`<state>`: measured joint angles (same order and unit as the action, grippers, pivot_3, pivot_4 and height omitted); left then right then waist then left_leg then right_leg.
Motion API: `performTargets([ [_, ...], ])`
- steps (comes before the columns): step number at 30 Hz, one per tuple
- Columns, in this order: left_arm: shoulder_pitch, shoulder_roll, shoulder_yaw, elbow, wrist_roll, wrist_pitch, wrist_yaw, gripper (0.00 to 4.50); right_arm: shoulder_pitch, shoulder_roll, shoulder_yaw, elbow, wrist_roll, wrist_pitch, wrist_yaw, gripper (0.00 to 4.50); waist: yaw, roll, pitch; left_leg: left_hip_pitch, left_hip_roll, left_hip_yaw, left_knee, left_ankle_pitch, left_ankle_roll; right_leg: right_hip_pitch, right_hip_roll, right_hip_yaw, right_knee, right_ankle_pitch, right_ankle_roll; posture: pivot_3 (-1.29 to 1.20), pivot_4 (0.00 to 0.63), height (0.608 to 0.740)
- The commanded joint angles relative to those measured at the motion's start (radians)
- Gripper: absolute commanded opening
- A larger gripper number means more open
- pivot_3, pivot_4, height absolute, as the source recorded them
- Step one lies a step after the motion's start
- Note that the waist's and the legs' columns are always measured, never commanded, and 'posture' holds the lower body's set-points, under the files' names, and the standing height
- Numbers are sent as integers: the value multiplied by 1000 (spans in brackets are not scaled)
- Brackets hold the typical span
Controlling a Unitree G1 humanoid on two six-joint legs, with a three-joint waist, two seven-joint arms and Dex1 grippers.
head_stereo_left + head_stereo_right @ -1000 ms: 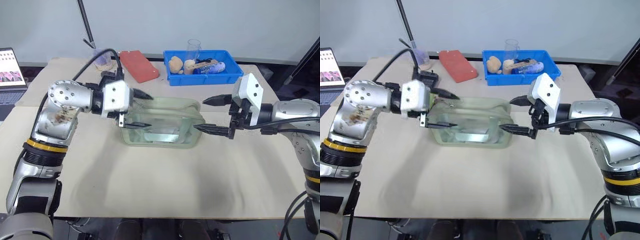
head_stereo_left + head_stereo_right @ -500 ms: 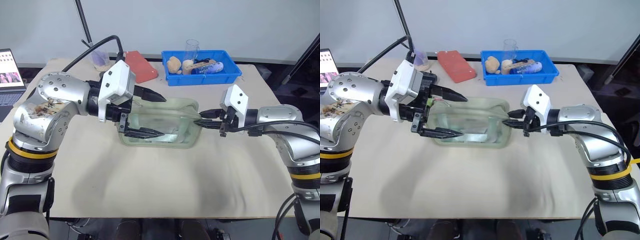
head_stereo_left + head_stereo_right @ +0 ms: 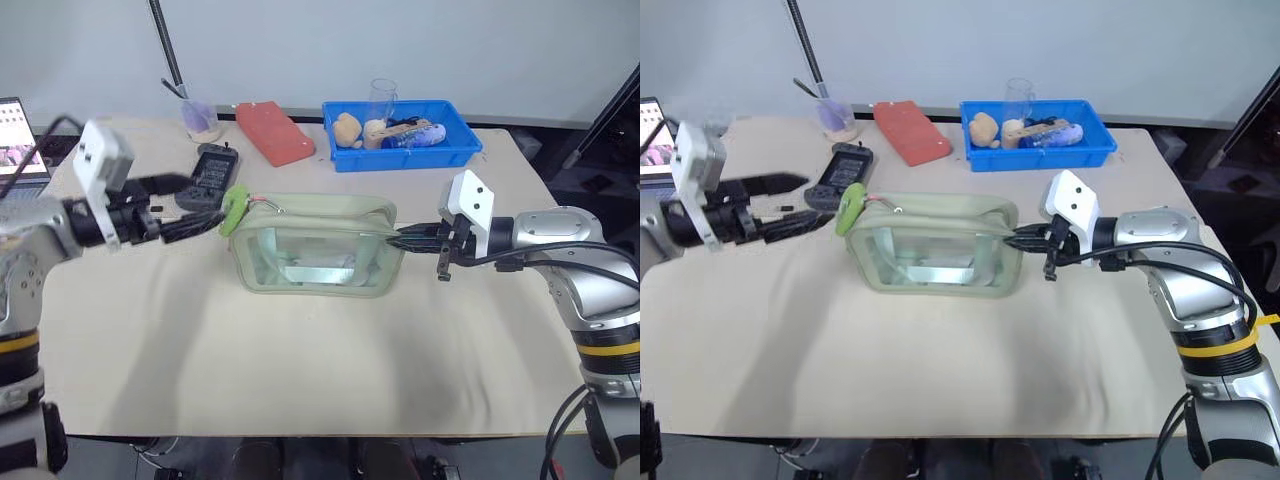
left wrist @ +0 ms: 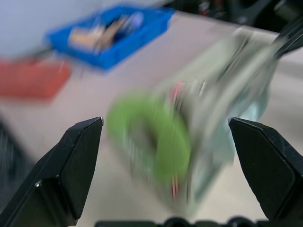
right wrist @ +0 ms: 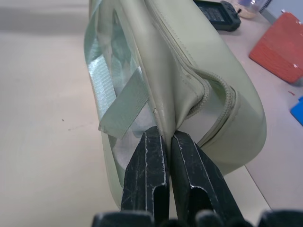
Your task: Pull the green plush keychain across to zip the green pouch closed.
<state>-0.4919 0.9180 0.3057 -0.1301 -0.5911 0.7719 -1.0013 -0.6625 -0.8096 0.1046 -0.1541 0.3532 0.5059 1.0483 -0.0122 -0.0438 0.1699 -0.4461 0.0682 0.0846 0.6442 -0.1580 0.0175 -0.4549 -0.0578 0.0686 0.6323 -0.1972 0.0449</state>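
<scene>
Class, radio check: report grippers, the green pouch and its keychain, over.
Right gripper shut, pinching the pale sage-green fabric pouch's end. Left gripper open, short of the lime-green fuzzy ring keychain. Black handheld device close behind.

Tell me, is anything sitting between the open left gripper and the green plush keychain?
Nothing visible does. The left gripper is open beside the green plush keychain, with only bare table between them.

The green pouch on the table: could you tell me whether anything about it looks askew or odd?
Nothing stands out. The green pouch sits upright; the right gripper pinches its end fabric shut, and the green plush keychain hangs at the other end.
</scene>
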Motion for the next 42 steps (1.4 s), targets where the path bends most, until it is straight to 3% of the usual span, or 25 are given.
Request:
performTargets([
  [1, 21, -23, 35, -48, -19, -29, 35, 4500, -34, 3, -22, -11, -2, -24, 10, 12, 6, 0, 0, 0, 0, 0, 0, 0, 0, 0, 0, 0, 0, -1, -1, 0, 150, 740],
  [8, -35, -109, 43, 44, -28, -21, 141, 4500, -36, 6, -26, -10, -2, -19, 23, 12, 8, 0, 0, 0, 0, 1, 0, 0, -1, 0, -1, 0, 0, -2, -6, 0, 150, 740],
  [10, -54, -124, 40, 75, -34, -14, 148, 4500, -32, 6, -28, -12, -4, -19, 25, 12, 6, 0, 0, 0, 0, 0, 0, 0, 0, 0, 0, 0, 0, 1, -1, 0, 150, 740],
  [17, -102, -172, -35, 208, 28, -64, 172, 4500, -23, 5, -34, -22, -5, -12, 22, 12, 0, 0, 0, 0, 0, 0, 0, 0, 0, 0, 0, 0, 0, 2, 0, 0, 150, 740],
  [25, -86, -203, -101, 167, 11, -65, 112, 4500, -18, 0, -39, -32, -8, -8, 17, 12, 0, 0, 0, 0, 0, 1, 0, 0, 0, 0, 0, 0, 0, 2, 0, 0, 150, 740],
  [28, -93, -208, -93, 171, 12, -73, 110, 3679, -15, 0, -38, -31, -9, -8, 13, 0, 0, 0, 0, 0, 0, 1, 0, 0, 0, 0, 0, 0, 0, 2, 0, 0, 150, 740],
  [35, -105, -202, -64, 183, 11, -74, 110, 228, -21, 4, -36, -22, -13, -12, 10, 0, 0, 0, 0, 0, 0, 0, 0, 0, 0, 0, 0, 0, 0, 2, 0, 0, 150, 740],
  [36, -109, -200, -58, 185, 10, -73, 113, 58, -23, 5, -36, -20, -14, -13, 10, 0, 0, 0, 0, 0, 0, 0, 0, 0, 0, 0, 0, 0, 0, 2, 0, 0, 150, 740],
  [42, -181, -176, -35, 153, -32, -25, 112, 58, -29, 12, -30, -5, -21, -22, 10, 0, 0, -1, 0, 0, 0, 0, 0, 0, 0, 0, 0, 0, 0, 2, 0, 0, 150, 740],
])
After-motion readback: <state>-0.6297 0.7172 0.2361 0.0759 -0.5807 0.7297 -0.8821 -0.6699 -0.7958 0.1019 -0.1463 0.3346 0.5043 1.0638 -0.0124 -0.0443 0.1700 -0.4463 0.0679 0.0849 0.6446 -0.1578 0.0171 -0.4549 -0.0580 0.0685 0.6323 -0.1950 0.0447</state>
